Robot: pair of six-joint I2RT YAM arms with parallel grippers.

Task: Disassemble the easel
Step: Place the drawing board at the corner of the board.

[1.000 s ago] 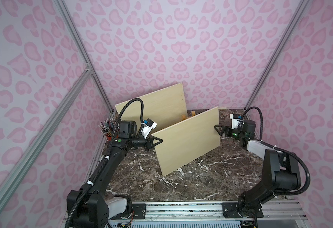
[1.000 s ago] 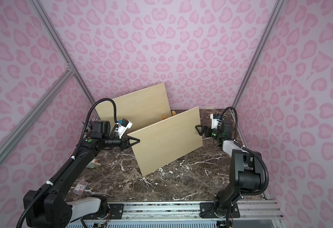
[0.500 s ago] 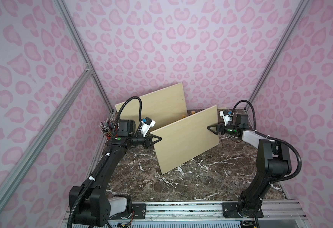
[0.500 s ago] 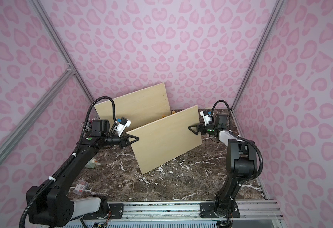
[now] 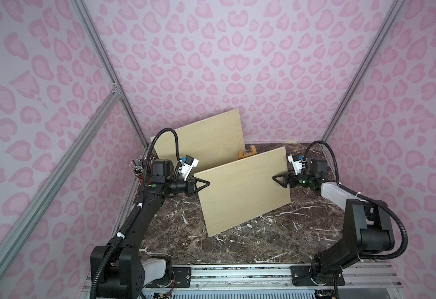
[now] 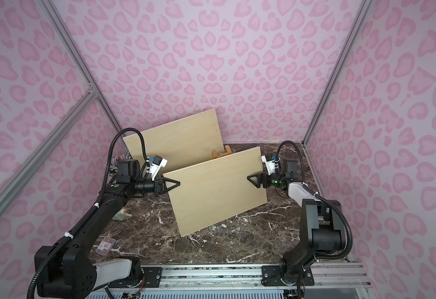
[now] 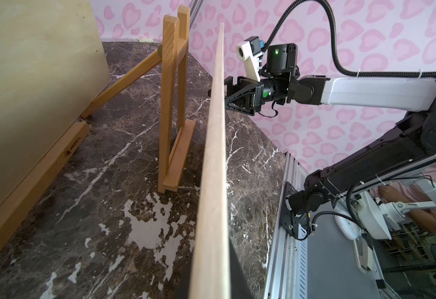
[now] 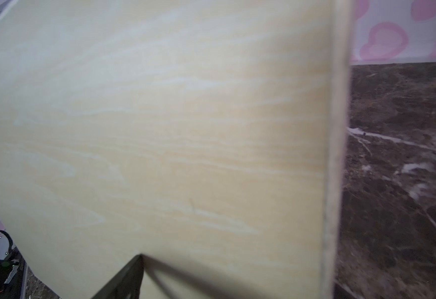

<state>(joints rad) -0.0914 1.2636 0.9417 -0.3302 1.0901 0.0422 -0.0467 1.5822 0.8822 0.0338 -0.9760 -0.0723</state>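
Front board [image 5: 241, 191] ctr, easel [image 5: 242, 154] behind it, 2nd board [image 5: 206, 139] rear left

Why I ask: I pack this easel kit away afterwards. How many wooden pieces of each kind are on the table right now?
Plywood boards: 2, the front board and the rear board
Easel stand: 1, standing between the two boards
Ledge bar: 1, under the rear board
Total: 4

Stereo pair plus wrist cameras
Both top views overlook the whole bench [image 5: 237, 248]; wrist cameras face the board [image 8: 160, 129] close up.
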